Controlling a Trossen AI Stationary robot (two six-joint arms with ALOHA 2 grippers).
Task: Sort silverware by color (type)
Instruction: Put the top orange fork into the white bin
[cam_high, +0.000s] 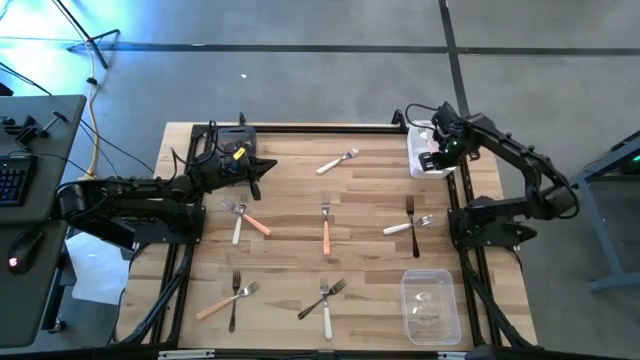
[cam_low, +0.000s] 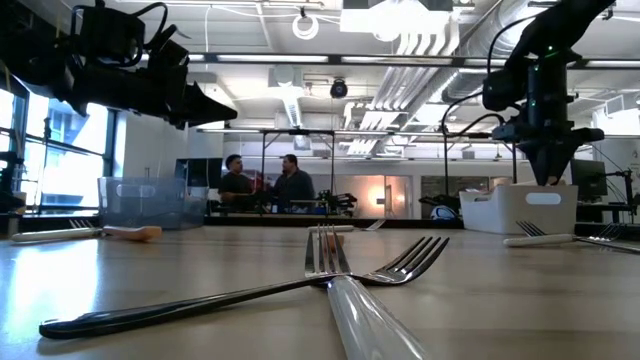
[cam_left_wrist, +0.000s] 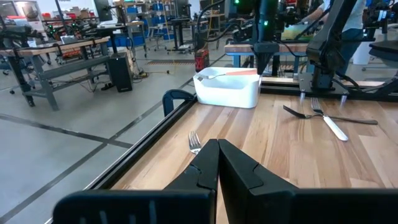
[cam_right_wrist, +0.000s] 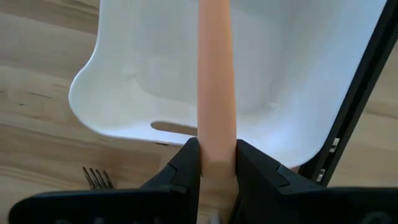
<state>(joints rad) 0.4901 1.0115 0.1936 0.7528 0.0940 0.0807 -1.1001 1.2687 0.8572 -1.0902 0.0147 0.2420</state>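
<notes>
The salmon-handled fork (cam_right_wrist: 216, 74) sits pinched between my right gripper's (cam_right_wrist: 216, 163) two fingers, its handle running straight out ahead of them and over the open mouth of the white bin (cam_right_wrist: 130, 68). The bin stands at the far right corner of the table (cam_high: 370, 215), and that is where my right gripper (cam_high: 437, 150) hangs, directly above it. So the thing I carry lies over the container, not beside it, with its long axis pointing across the bin's hollow; I judge that letting go here would drop it inside, provided the handle clears the rim.

The handle is slim, smooth and evenly salmon-orange; its tines I cannot see from my wrist. In the left wrist view this same fork (cam_left_wrist: 214, 74) shows over the bin's top.

My left gripper (cam_high: 258, 166) waits at the far left of the table, fingers pressed together on nothing. It is well apart from the bin; the right arm is the nearer one by far.

Other forks lie scattered over the boards: a white-handled fork (cam_high: 337, 162) near the far edge, an orange-handled fork (cam_high: 326, 229) at the middle, and crossed pairs toward the near edge. A clear bin (cam_high: 431, 306) stands at the near right.
</notes>
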